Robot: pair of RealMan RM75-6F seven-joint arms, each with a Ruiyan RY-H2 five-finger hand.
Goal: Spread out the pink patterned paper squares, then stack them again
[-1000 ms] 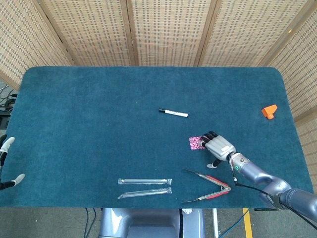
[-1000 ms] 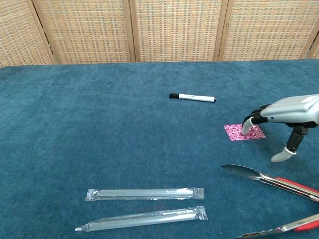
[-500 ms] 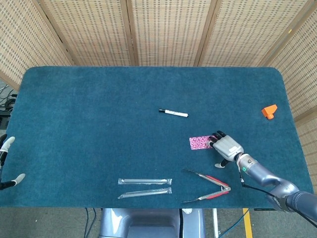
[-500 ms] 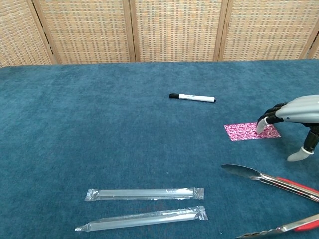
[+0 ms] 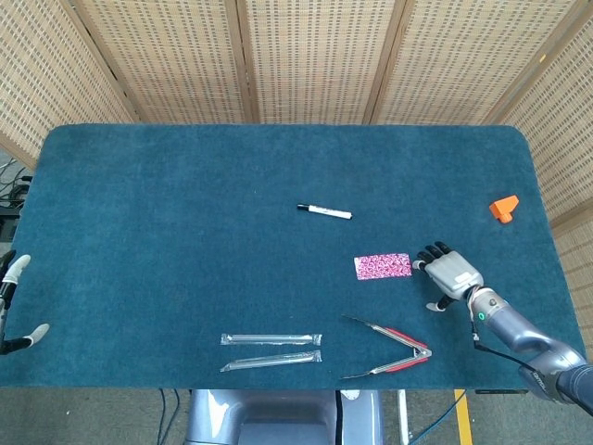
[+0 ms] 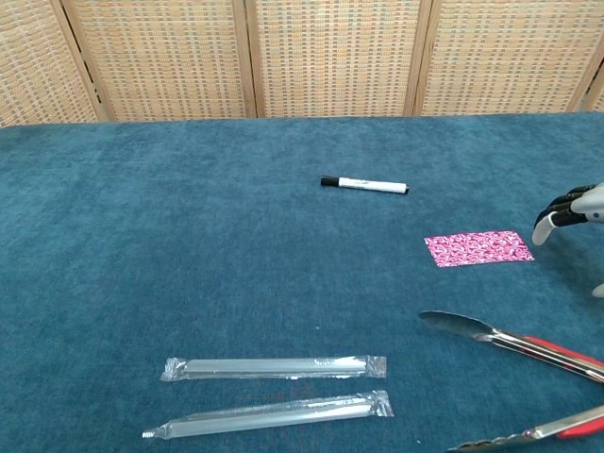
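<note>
The pink patterned paper squares (image 5: 383, 266) lie flat on the blue cloth as one wide strip, partly fanned sideways (image 6: 478, 248). My right hand (image 5: 450, 275) hovers just right of the strip, fingers spread, holding nothing; its fingertips (image 6: 545, 229) show at the right edge of the chest view, clear of the paper. My left hand (image 5: 13, 306) shows only as pale fingertips at the far left edge of the head view, far from the paper.
A black-capped marker (image 5: 324, 212) lies behind the paper. Red-handled metal tongs (image 5: 394, 355) lie in front of it, near the table's front edge. Two clear wrapped straws (image 6: 275, 367) lie front centre. An orange block (image 5: 504, 208) sits far right.
My right hand slid rightward with its fingers on the paper, drawing the stack out into a wider strip, then moved off the paper's right end.
</note>
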